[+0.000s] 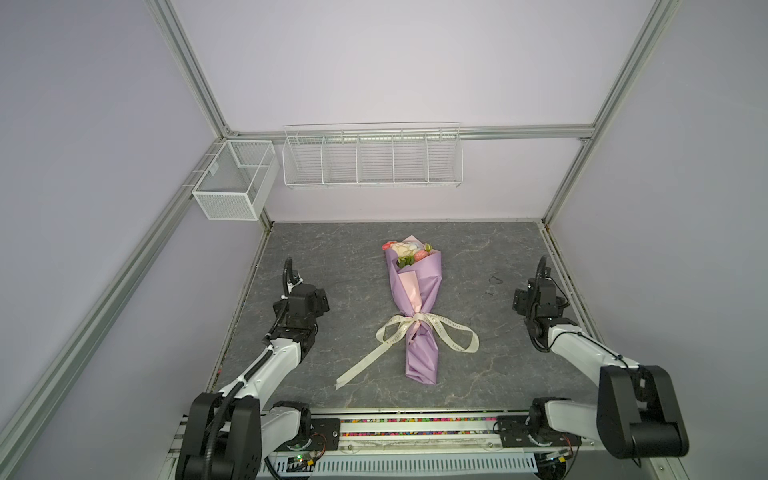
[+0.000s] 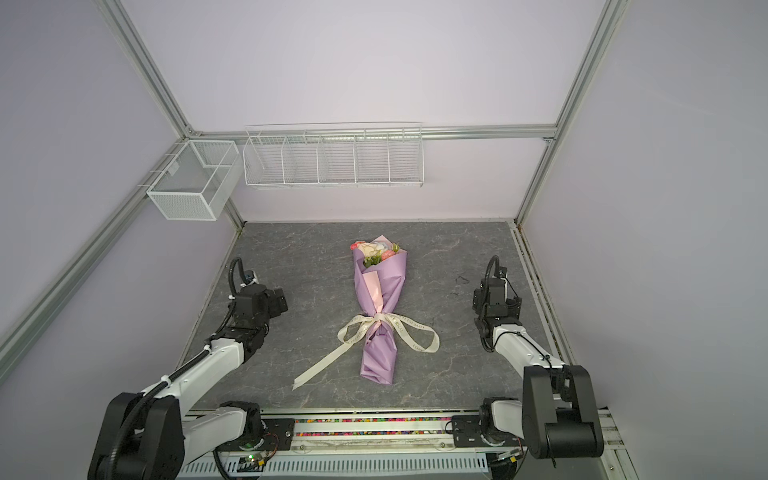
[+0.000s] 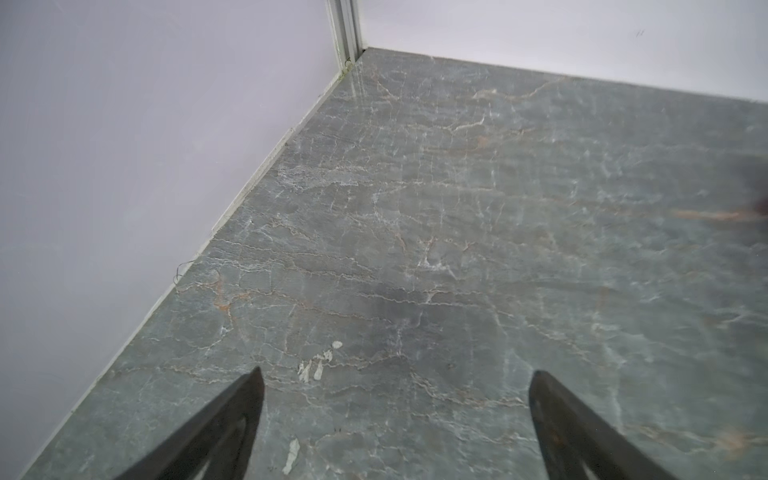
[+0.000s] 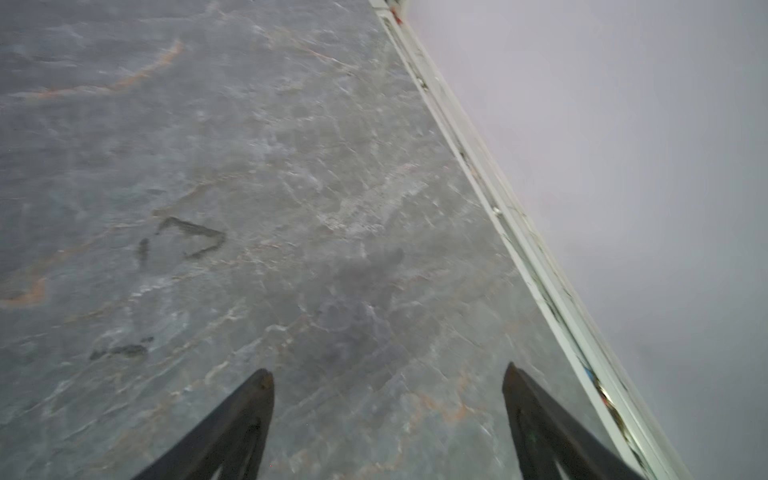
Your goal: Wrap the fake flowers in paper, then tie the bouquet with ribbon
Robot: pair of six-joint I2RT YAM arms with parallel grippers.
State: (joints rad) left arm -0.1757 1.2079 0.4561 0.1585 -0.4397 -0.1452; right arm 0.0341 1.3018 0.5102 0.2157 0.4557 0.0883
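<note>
The bouquet of fake flowers [image 1: 404, 250] [image 2: 372, 250] lies mid-table in both top views, its pink, cream and pale-blue heads pointing to the far wall. Lilac wrapping paper [image 1: 417, 291] [image 2: 380, 291] hides the stems. A cream lettered ribbon [image 1: 417, 322] [image 2: 380, 321] is tied around the wrap in a bow, one long tail trailing to the near left. My left gripper [image 3: 397, 372] stands open over bare table by the left wall, its arm's black wrist [image 1: 306, 303] well left of the bouquet. My right gripper [image 4: 386, 369] is open and empty by the right wall, wrist [image 1: 538, 300] far right.
The grey marbled table [image 1: 332, 266] is walled on three sides. A mesh basket [image 1: 235, 183] and a long wire rack [image 1: 372, 158] hang on the walls above it. Dark marks [image 1: 494, 280] [image 4: 191, 237] lie on the table near my right gripper.
</note>
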